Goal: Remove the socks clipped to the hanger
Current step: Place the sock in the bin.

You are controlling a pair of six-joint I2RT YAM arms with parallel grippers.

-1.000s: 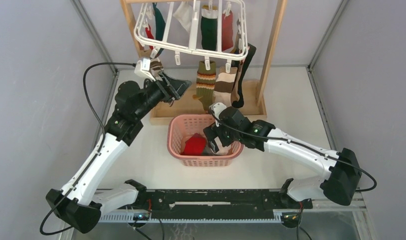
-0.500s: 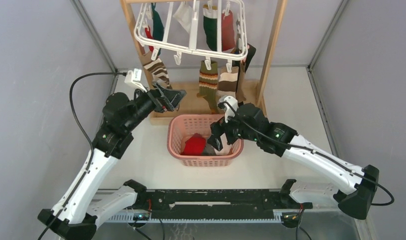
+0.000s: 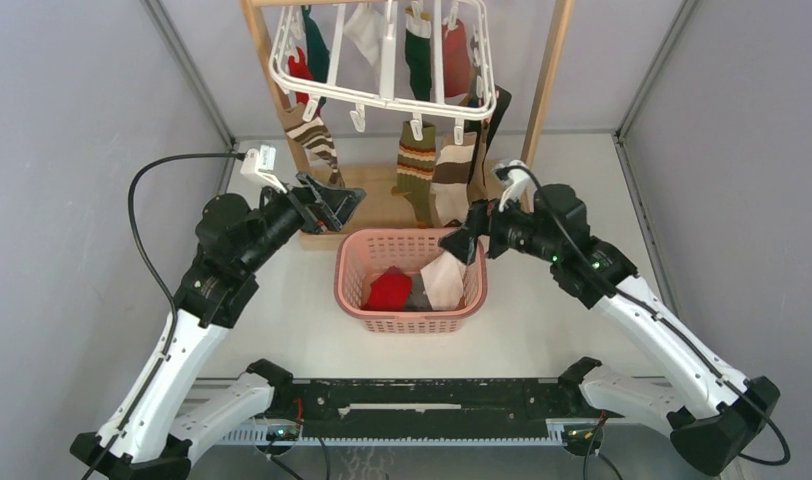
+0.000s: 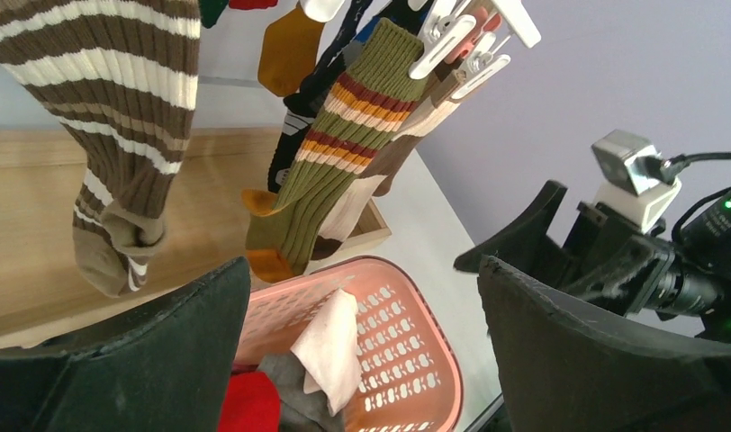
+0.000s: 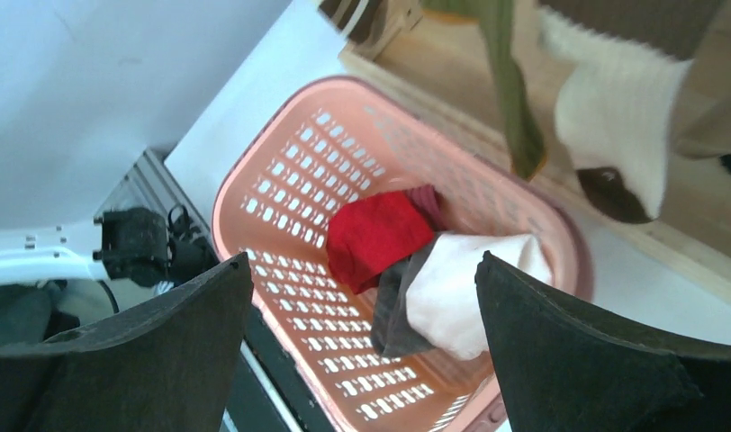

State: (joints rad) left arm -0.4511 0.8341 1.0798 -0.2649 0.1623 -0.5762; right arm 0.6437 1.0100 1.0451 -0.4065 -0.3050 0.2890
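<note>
The white hanger (image 3: 382,60) hangs from the wooden rack with several socks clipped on. Along its front are a brown-striped sock (image 3: 314,140), a green striped sock (image 3: 415,170), a beige sock (image 3: 450,175) and a black one (image 3: 485,130). My left gripper (image 3: 332,205) is open and empty, below and right of the brown-striped sock (image 4: 110,135). My right gripper (image 3: 467,240) is open and empty over the back right corner of the pink basket (image 3: 352,290). A red sock (image 5: 375,234), a grey one and a white sock (image 5: 461,292) lie in the basket.
The wooden rack's right post (image 3: 547,90) and its base board (image 3: 382,200) stand just behind the basket. Grey walls close in the left and right sides. The green sock's toe (image 5: 515,108) hangs just above the basket's back rim (image 5: 452,117).
My right gripper has risen out of the basket and moved back and right, leaving the white sock inside. My left gripper has drawn back from the brown-striped sock.
</note>
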